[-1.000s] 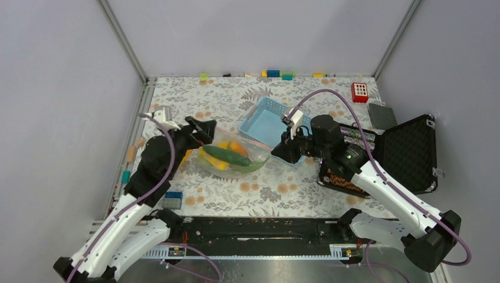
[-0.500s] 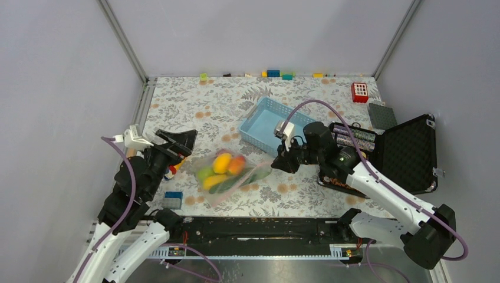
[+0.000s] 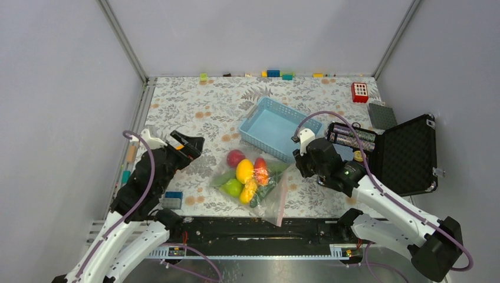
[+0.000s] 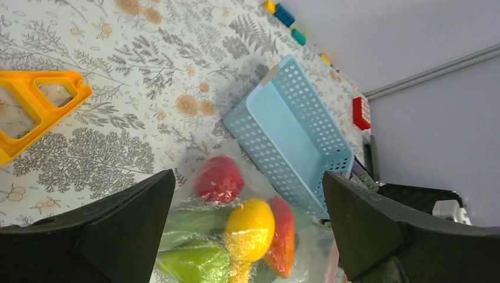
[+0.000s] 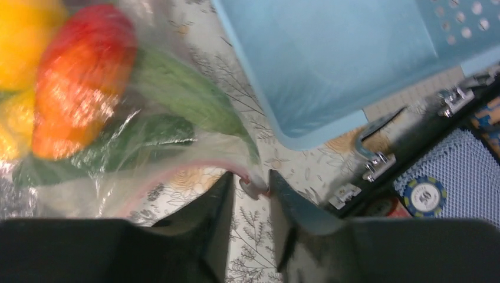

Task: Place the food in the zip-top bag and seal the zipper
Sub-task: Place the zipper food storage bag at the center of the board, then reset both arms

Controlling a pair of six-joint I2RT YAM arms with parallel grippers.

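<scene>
The zip-top bag (image 3: 259, 197) lies flat on the table between the arms, with its pink zipper (image 3: 283, 197) along the right edge. The food is inside it: a red apple (image 3: 235, 157), a yellow lemon (image 3: 244, 171), a red-orange fruit (image 3: 260, 171), a green fruit (image 3: 232, 187) and a dark cucumber (image 3: 266, 190). My right gripper (image 3: 296, 167) is at the far end of the zipper. In the right wrist view it (image 5: 250, 177) is opening at the zipper's white end (image 5: 255, 188). My left gripper (image 3: 190, 145) is open and empty, left of the bag and apart from it. In the left wrist view it (image 4: 247, 177) frames the apple (image 4: 218, 178) and lemon (image 4: 250, 227).
A light blue mesh basket (image 3: 277, 125) stands just behind the bag. An open black case (image 3: 407, 154) lies at the right. An orange triangle piece (image 4: 35, 106) lies left of the bag. Small blocks (image 3: 273, 73) line the back wall, and a blue block (image 3: 173, 196) sits near the left arm.
The bag was held by my right gripper and now lies nearer the front. My left gripper stayed open and moved a little nearer the front. My right gripper moved nearer with the zipper end.
</scene>
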